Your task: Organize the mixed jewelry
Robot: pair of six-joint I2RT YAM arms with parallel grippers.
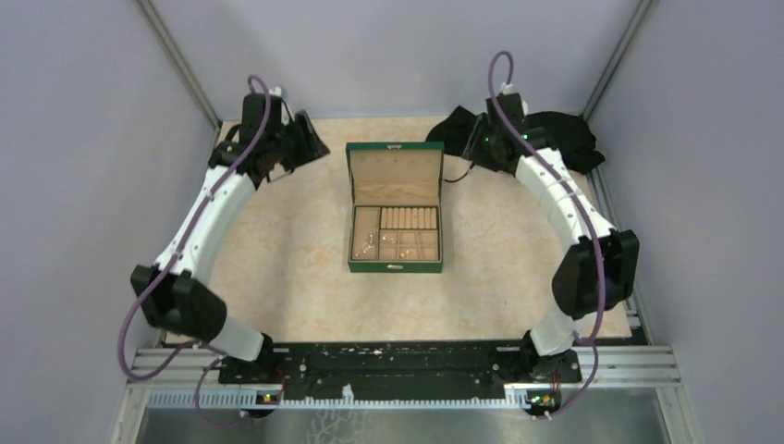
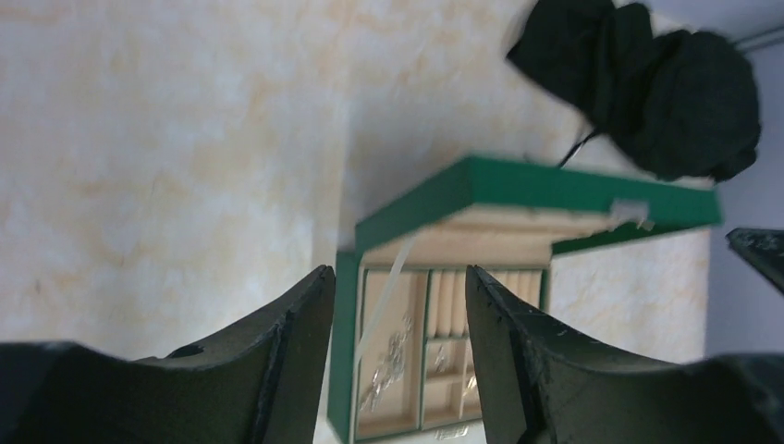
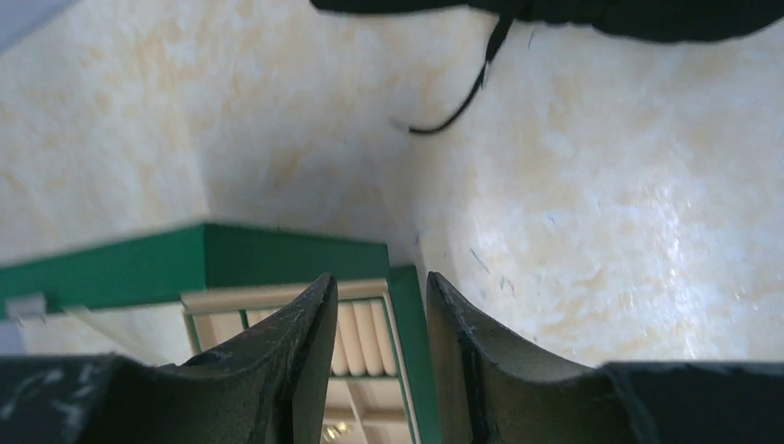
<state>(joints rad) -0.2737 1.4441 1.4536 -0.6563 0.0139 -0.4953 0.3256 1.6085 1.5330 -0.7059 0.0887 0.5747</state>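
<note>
Surface: pale marbled tabletop [image 1: 277, 287], enclosed by plain grey walls [image 1: 398, 55].

1. Green jewelry box [image 1: 395, 268], centre of the table, open. A tan wooden tray sits inside.
2. Mixed jewelry [image 1: 368, 244]: tiny silvery pieces clustered in the tray's tall left compartment. A few glints show in the compartment beside it.
3. Row of tan padded rolls [image 1: 410, 218], far right section of the tray.
4. Lid [image 1: 393, 176], standing upright at the box's far edge.
5. Left gripper [image 2: 398, 277], above the table far left of the box. Fingers are well apart, with nothing between them and touching nothing.
6. Right gripper [image 3: 380, 282], far right of the box. Fingers are parted by a narrower gap, empty and clear of the lid.
7. Black cloth [image 1: 569, 134], bunched in the far right corner behind the right gripper.
</note>
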